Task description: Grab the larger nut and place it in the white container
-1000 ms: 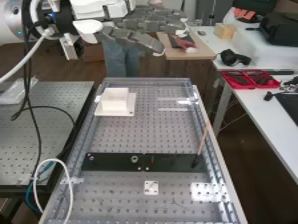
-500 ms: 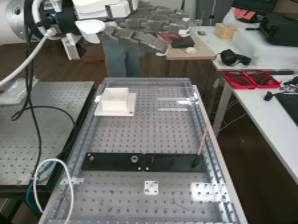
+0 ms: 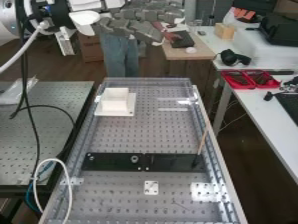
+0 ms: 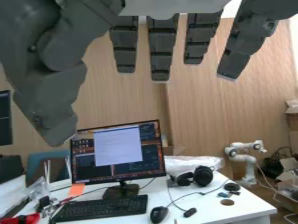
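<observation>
Hand (image 3: 138, 29) shifted, white container (image 3: 116, 99) — below (well apart)

Soft, fairly even light falls across the metal desk (image 3: 126, 135) in the high view, with a hard white glare patch toward its near right side and a smaller glint near its far right corner, while the floor (image 3: 233, 150) lies dim. In the wrist view, the screen (image 4: 118, 145) glows brightly before an evenly lit wall (image 4: 199, 110).
</observation>
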`<state>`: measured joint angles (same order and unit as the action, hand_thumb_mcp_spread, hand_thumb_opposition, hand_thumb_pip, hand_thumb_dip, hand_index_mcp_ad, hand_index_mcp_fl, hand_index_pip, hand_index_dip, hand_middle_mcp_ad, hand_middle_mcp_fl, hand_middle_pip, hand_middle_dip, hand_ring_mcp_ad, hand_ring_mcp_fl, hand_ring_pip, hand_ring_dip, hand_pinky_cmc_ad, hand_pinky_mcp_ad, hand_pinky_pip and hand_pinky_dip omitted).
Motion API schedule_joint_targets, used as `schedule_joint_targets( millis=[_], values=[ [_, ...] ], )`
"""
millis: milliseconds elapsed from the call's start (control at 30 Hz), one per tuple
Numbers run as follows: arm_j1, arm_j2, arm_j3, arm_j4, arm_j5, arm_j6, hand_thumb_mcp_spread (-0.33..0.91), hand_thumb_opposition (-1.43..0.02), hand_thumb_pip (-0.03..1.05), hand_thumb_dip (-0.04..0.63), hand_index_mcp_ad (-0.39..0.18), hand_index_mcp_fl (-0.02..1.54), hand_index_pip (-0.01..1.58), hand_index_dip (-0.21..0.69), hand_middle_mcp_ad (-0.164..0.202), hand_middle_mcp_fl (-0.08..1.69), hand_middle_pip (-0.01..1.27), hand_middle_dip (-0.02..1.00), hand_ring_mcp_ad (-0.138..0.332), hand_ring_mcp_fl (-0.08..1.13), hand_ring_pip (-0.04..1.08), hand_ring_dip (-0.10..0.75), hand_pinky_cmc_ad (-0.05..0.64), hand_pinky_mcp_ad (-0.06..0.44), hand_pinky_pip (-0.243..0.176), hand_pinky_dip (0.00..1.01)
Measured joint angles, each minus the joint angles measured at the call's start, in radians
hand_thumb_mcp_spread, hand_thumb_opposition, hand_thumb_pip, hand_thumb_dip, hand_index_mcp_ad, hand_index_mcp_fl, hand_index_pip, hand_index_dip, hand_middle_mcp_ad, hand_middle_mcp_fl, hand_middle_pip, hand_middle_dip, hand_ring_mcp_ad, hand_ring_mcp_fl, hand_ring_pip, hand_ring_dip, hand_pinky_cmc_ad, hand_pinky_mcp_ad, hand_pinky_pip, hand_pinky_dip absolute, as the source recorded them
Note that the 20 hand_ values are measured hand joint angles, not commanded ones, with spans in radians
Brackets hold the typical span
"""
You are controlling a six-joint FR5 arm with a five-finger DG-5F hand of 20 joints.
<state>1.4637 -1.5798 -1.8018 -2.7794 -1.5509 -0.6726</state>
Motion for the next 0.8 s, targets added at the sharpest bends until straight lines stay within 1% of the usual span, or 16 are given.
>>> schedule_joint_targets(
  millis=[200,533,800],
  values=[
    [0.002,0.004,0.001,-0.015,-0.002,-0.008,0.24,-0.76,0.6,0.222,-0.103,0.19,0.12,0.028,0.058,0.2,0.11,0.21,0.134,0.02,0.1,0.056,0.335,0.279,-0.058,0.37],
    [-0.009,-0.009,0.019,-0.037,-0.034,-0.016,0.24,-0.76,0.6,0.222,-0.103,0.17,0.12,0.028,0.058,0.2,0.11,0.21,0.134,0.02,0.1,0.056,0.335,0.279,-0.058,0.37],
    [-0.016,-0.001,0.027,-0.055,-0.048,-0.019,0.24,-0.76,0.59,0.218,-0.103,0.17,0.12,0.028,0.058,0.2,0.11,0.21,0.134,0.02,0.1,0.056,0.335,0.279,-0.058,0.37]
  ],
)
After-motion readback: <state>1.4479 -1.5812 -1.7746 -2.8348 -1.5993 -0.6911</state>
